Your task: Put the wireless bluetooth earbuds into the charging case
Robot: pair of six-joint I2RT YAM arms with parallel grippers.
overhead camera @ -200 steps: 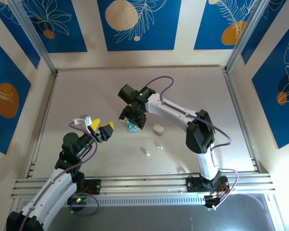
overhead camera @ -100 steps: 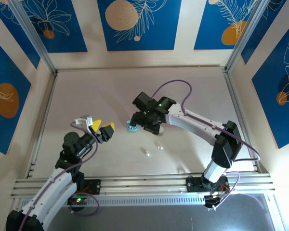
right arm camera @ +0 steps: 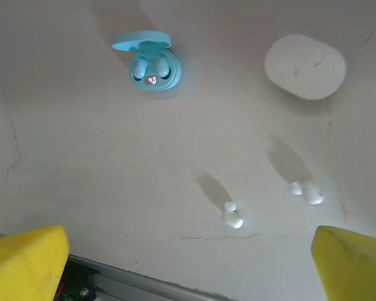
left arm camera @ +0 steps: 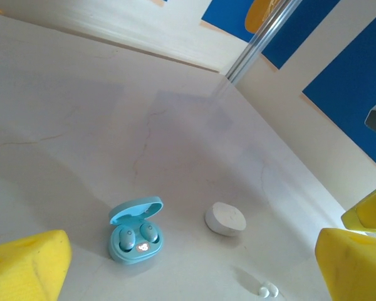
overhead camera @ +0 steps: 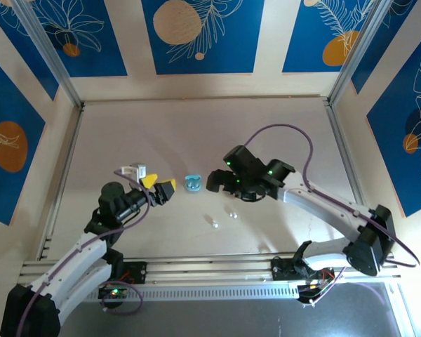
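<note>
Buds of pale blue (right arm camera: 140,65) sit in the open blue case (right arm camera: 141,41), and your right fingers (right arm camera: 25,260) have backed away from it, spread wide like your left fingers (left arm camera: 25,263), so the two white buds (right arm camera: 309,193) lying loose on the surface (right arm camera: 81,157) by the shut white case (right arm camera: 306,66) come next.

A robotics lab test cell is indicated. A pale table (overhead camera: 126,133) is enclosed on its far, left and right sides by walls clad in blue printed panels (overhead camera: 196,35), and aluminium posts (overhead camera: 48,53) are set at the table's far corners. Along the table's near edge, slotted aluminium rails (overhead camera: 210,270) are fitted, and two robot arms (overhead camera: 323,203) are bolted beside them
</note>
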